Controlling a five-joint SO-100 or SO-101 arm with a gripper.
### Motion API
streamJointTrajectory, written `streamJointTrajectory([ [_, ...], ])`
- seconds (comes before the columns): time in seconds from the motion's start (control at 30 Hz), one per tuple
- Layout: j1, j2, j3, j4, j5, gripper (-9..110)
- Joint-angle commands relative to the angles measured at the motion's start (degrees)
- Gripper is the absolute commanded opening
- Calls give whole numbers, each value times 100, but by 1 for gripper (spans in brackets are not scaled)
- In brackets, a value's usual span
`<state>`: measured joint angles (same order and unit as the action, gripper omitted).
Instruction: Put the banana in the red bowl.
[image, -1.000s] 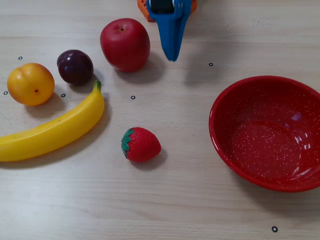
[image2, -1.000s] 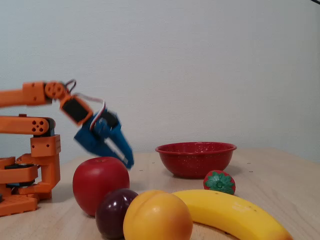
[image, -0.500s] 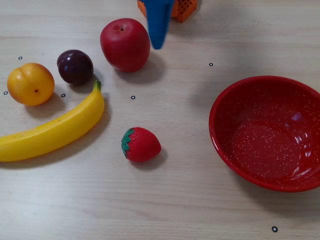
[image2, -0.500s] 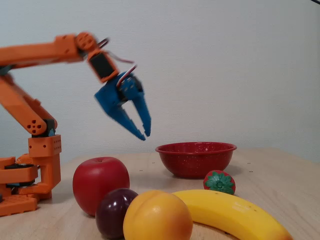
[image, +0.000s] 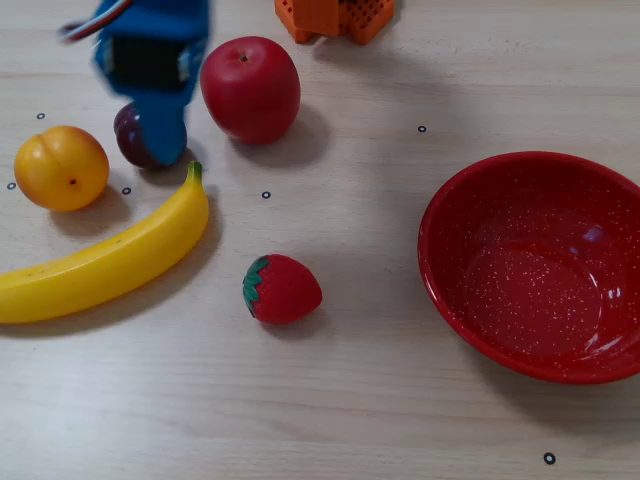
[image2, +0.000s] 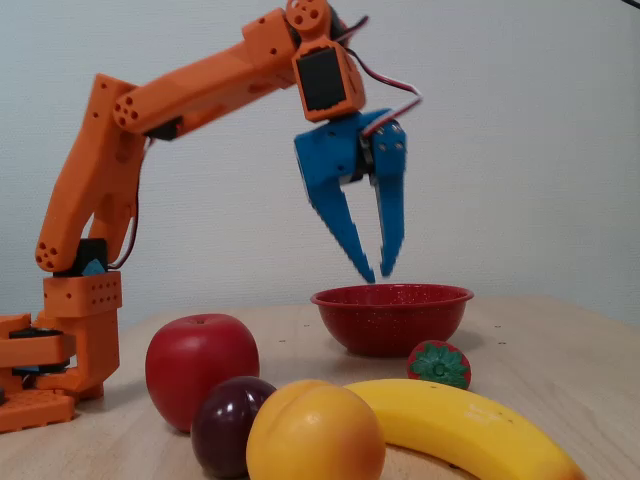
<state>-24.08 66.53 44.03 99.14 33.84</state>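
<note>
Since the earlier frames my gripper (image2: 376, 272) has risen and swung left, its blurred body now hiding part of the plum (image: 131, 140), fingers spread and empty; no readable writing; banana (image: 105, 262), cut off at left, lies well apart from the red bowl (image: 540, 265).

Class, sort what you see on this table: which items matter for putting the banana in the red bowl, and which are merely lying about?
Job:
banana
red bowl
gripper

Lying about:
apple
plum
yellow-orange fruit
strawberry
</note>
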Motion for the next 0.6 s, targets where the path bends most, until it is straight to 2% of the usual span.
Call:
streamJointTrajectory([
  [0.0,-369,0,-703,141,765,4],
  [0.13,-773,-571,-1125,97,1635,28],
  [0.23,-976,-958,-1556,114,2206,32],
  [0.37,-1187,-1521,-2250,299,2830,43],
  [0.57,-1257,-1942,-2496,413,3867,56],
])
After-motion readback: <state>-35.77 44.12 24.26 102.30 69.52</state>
